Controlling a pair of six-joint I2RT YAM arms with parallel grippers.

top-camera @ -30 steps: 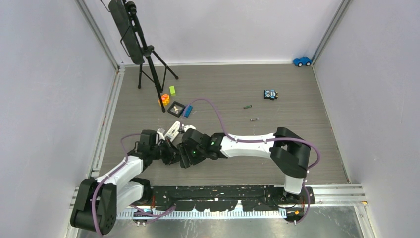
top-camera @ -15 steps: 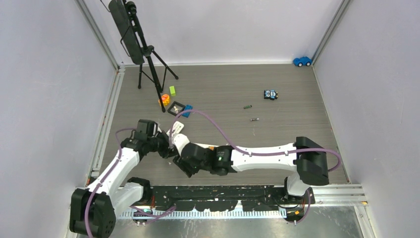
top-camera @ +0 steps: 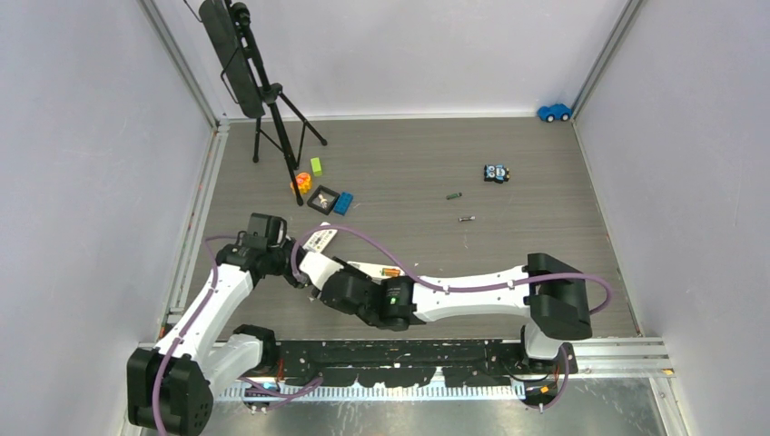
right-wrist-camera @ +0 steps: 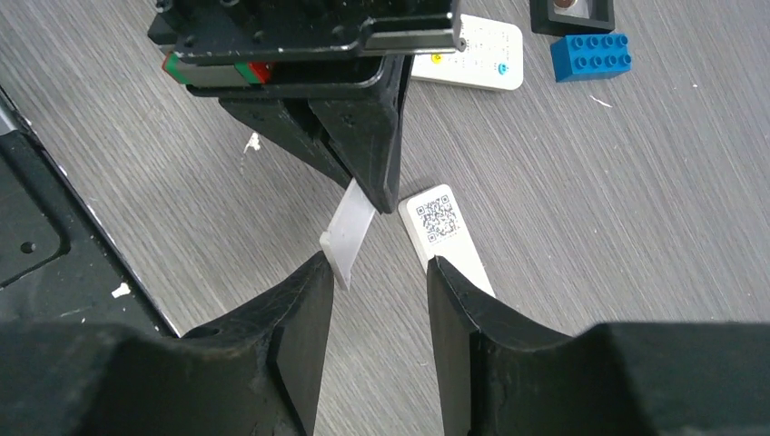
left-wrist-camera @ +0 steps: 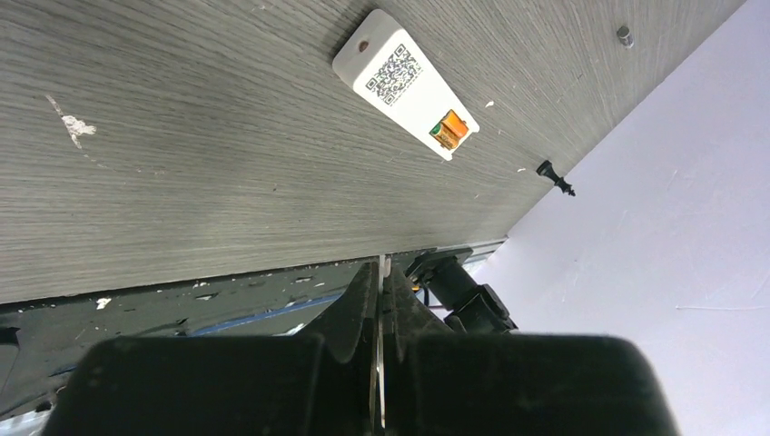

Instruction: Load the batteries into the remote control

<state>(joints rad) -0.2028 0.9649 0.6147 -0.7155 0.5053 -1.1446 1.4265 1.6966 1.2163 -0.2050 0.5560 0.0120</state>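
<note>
Just beside the remote [right-wrist-camera: 443, 227], left claw [right-wrist-camera: 368, 182] pinches the white cover [right-wrist-camera: 348, 232]; right claw [right-wrist-camera: 377, 272] gapes, empty; it should close squarely on the cover's free end

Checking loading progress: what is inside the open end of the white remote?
An orange-copper battery shows in the open end of the remote; the QR-labelled shell covers anything deeper.

Left arm [top-camera: 218, 295] and right arm [top-camera: 472, 289]: white shells between black joints, each trailing a purple cable [top-camera: 368, 243]. Behind the left gripper's [right-wrist-camera: 374, 195] jaws sits a black housing [right-wrist-camera: 300, 32] with small screws and a red-and-green patch [right-wrist-camera: 209, 71]. The right gripper's [right-wrist-camera: 377, 268] fingers [right-wrist-camera: 291, 336] are thick, matte black.
</note>
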